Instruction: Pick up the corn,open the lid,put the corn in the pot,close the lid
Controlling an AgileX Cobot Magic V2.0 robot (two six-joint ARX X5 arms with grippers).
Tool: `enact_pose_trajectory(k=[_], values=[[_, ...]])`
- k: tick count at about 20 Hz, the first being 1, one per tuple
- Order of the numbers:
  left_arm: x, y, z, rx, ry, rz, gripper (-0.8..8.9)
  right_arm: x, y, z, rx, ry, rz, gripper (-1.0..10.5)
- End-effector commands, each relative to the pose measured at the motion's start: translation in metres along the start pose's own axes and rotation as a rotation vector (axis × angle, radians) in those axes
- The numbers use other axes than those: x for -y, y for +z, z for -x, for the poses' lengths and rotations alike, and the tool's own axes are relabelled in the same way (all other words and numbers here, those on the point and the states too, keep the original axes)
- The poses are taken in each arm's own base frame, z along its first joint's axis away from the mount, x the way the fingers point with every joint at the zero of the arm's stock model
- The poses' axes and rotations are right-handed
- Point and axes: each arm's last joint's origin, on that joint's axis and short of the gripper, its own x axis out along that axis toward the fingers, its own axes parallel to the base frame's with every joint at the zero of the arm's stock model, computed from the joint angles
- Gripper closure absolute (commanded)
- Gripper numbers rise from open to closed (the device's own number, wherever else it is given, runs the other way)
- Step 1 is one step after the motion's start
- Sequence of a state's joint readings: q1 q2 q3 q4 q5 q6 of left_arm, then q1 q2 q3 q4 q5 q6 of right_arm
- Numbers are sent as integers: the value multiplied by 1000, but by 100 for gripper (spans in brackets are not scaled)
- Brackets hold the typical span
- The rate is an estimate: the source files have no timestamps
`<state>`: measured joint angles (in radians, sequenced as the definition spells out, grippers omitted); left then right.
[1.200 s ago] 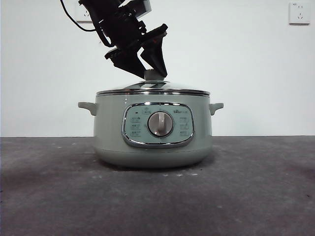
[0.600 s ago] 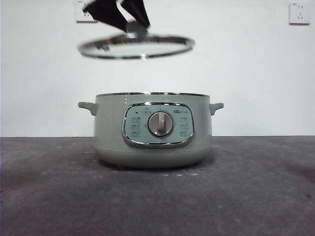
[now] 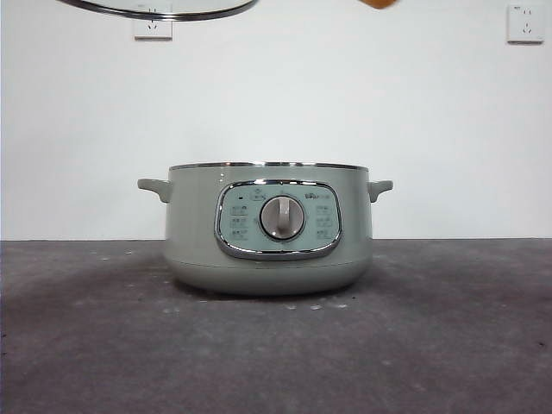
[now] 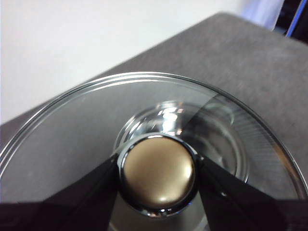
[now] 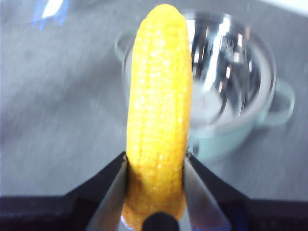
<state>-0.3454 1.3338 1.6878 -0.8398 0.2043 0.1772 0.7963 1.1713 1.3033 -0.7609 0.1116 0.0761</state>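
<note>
The sage-green pot (image 3: pixel 269 228) stands uncovered in the middle of the table, its shiny steel inside showing in the right wrist view (image 5: pixel 226 82). My left gripper (image 4: pixel 159 168) is shut on the round knob of the glass lid (image 4: pixel 72 139), held high above the pot's left; in the front view only the lid's steel rim (image 3: pixel 155 9) shows at the top edge. The yellow corn (image 5: pixel 159 106) is clamped between the jaws of my right gripper (image 5: pixel 156 187), hanging above the pot. An orange tip of the corn (image 3: pixel 378 3) peeks in at the top of the front view.
The dark grey table (image 3: pixel 276 345) spreads around the pot. Two white wall sockets (image 3: pixel 152 24) (image 3: pixel 524 22) sit on the white wall behind.
The lid has gone from resting on the pot to high up and left, nearly out of the front view. The corn's tip has come in at the top right.
</note>
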Motion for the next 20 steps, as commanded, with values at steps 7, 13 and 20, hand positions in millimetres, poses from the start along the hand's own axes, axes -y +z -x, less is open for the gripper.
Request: enact_pose_trajectory(k=[7, 13, 20], values=[[11, -55, 86, 103, 67, -5, 820, 54, 68, -94, -75, 99, -54, 963], [29, -87, 118, 119, 75, 10, 820, 66, 81, -193, -267, 104, -56, 963], [34, -93, 130, 127, 77, 8, 820, 71, 49, -269, -469, 89, -49, 963]])
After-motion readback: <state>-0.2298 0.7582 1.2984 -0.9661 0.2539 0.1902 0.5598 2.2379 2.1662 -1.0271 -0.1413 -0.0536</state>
